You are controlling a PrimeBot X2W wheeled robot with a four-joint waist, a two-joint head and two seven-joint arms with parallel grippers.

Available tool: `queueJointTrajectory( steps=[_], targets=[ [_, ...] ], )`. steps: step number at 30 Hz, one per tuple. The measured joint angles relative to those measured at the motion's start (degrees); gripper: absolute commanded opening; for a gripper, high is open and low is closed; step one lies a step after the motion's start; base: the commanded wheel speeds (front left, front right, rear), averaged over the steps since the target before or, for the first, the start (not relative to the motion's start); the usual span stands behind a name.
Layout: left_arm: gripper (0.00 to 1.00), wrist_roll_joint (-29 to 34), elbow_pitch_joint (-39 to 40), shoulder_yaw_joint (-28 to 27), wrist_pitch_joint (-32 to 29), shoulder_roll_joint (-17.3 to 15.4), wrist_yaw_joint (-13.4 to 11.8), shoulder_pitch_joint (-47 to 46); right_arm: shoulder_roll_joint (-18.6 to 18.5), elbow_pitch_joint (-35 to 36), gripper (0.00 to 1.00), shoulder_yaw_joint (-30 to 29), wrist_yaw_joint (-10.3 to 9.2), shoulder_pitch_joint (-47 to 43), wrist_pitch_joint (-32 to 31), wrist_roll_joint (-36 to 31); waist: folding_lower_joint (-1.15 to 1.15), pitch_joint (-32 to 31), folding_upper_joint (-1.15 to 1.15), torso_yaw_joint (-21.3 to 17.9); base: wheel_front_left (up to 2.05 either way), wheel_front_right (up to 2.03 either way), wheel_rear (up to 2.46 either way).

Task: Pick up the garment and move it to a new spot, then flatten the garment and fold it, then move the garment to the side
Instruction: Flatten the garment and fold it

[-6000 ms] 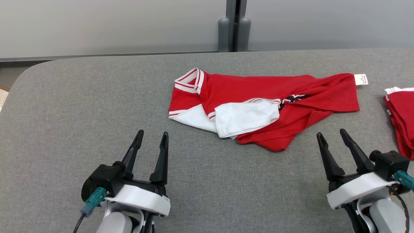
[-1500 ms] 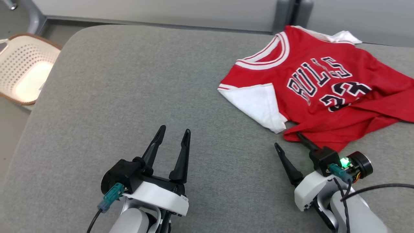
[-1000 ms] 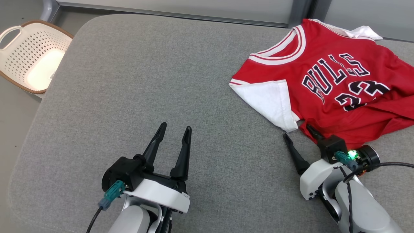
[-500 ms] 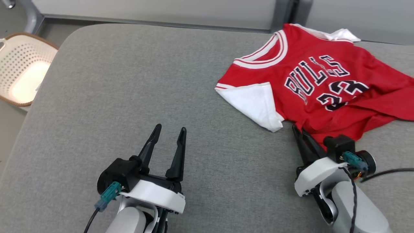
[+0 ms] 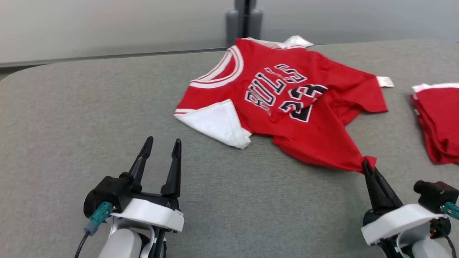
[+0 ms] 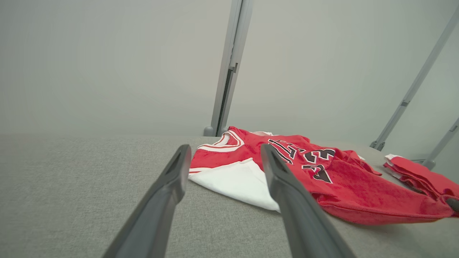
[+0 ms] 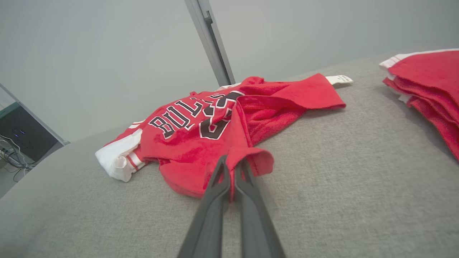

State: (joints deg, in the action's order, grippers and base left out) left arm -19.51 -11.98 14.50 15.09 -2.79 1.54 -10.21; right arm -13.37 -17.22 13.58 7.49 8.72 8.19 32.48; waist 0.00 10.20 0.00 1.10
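Observation:
The garment [image 5: 283, 96] is a red jersey with white sleeves and dark lettering, lying face up on the grey table [image 5: 89, 104], its hem corner stretched toward me. My right gripper [image 5: 366, 165] is shut on that red hem corner at the lower right. The right wrist view has the same pinch, fingers [image 7: 218, 186] together with a fold of the garment [image 7: 200, 132] between them. My left gripper [image 5: 162, 145] stands open at the lower left, apart from the cloth. In the left wrist view its open fingers [image 6: 172, 179] frame the garment [image 6: 287, 157] ahead.
A stack of folded red garments [image 5: 439, 122] lies at the table's right edge, also the stack [image 7: 426, 86] in the right wrist view. A grey wall with a vertical post [image 5: 244, 21] runs behind the table. Bare grey surface spreads to the left.
My right gripper shut on the garment's hem corner and pulled it toward me and to the right, stretching the cloth. The head camera swung right, so the basket left the picture. Left gripper unchanged.

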Motion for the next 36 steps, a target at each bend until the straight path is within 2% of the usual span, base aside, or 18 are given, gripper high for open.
queueJointTrajectory(
  steps=[4, 11, 15, 22, 29, 36],
  targets=[
    [1.00, 1.22, -0.93, -1.86, -0.01, 0.00, 0.98, -0.24, -1.76, 1.51, 0.00, -1.53, 0.00, -3.13, -2.98, -0.27, 0.00, -0.43, 0.00, -4.86, 0.00, 0.00, 0.00],
    [1.00, 2.90, -4.33, -2.45, 0.00, 0.02, 1.69, -2.46, -1.90, 0.12, 0.00, -0.88, 0.01, -3.00, -3.19, -5.99, 0.00, 0.02, 0.00, -9.33, 0.00, 0.00, 0.00],
    [1.00, 3.83, -7.95, -1.54, -0.01, 0.03, 2.00, -4.33, -1.14, -1.13, 0.00, -0.52, 0.01, -1.54, -1.71, -8.58, 0.00, 0.90, 0.00, -10.66, 0.00, 0.00, 0.00],
    [1.00, 6.26, -21.15, 0.76, -0.44, 0.01, 1.81, -13.22, 0.46, -3.10, 0.00, 0.80, 0.01, 1.91, -0.26, -9.89, 0.00, 3.09, 0.00, -12.30, 0.00, 0.00, 0.00],
    [1.00, 9.45, -32.93, 3.94, -7.04, -0.56, 2.02, -25.57, 1.45, -4.75, 0.00, 2.94, 0.01, 5.38, 1.27, -9.88, 0.00, 5.87, 0.00, -13.98, 0.00, 0.00, 0.00],
    [1.00, 11.00, -40.69, 6.02, -11.15, -0.92, 2.41, -33.71, 2.22, -7.02, 0.00, 4.22, 0.01, 7.03, 2.97, -8.89, 0.00, 8.20, 0.00, -15.49, 0.00, 0.00, 0.00]
  ],
)
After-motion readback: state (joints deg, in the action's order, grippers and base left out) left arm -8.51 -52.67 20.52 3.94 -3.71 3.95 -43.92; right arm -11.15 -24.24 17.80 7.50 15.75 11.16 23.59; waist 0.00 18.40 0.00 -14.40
